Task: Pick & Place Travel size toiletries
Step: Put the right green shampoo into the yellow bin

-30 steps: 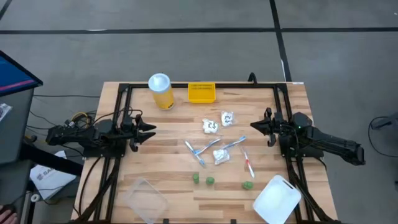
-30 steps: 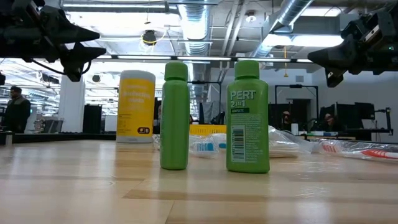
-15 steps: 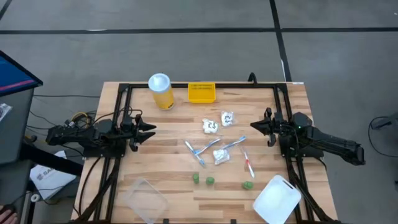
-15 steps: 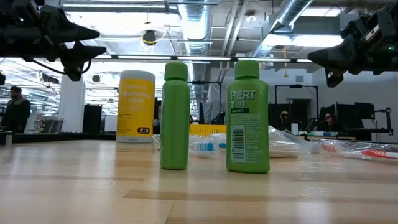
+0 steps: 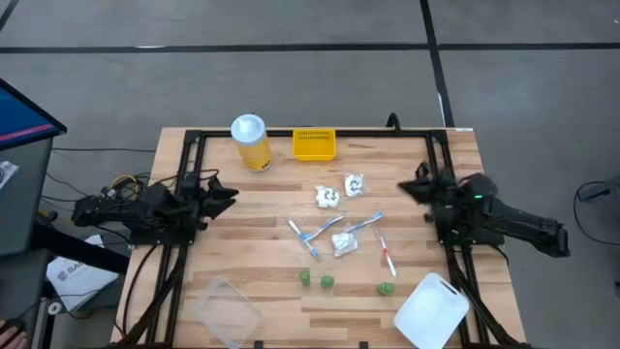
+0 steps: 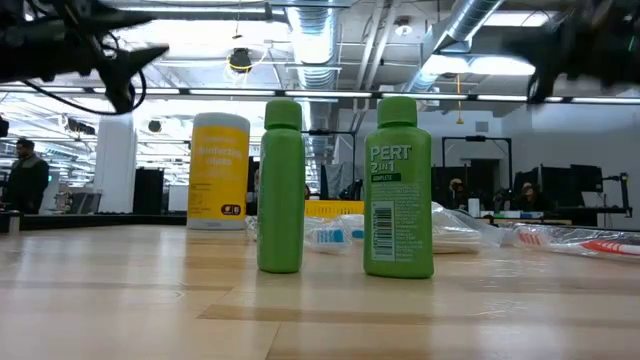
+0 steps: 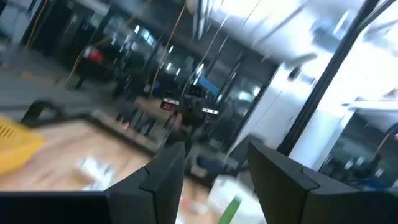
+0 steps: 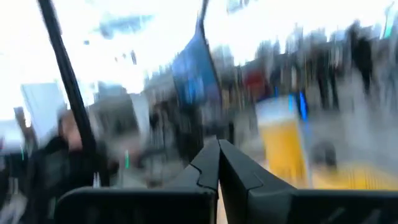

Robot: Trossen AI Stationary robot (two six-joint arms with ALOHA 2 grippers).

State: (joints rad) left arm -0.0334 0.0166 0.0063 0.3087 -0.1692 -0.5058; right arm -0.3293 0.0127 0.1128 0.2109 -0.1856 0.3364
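Note:
Three small green bottles stand upright on their bases near the table's near edge; two show close in the low view. Blue-white brush sticks and a red-white one lie flat mid-table among crinkled white packets. My left gripper hovers over the table's left side, open, touching nothing. My right gripper hovers over the right side, shut, also empty.
A tall yellow jar with a white lid and a small yellow tray stand at the far edge. A clear container sits at the near left and a white lid at the near right. A black frame rims the table.
Both grippers have risen and tipped upward over their sides of the table, blurring in the low view; the right one has nearly left that picture's top. Neither has changed its opening. No toiletry has moved.

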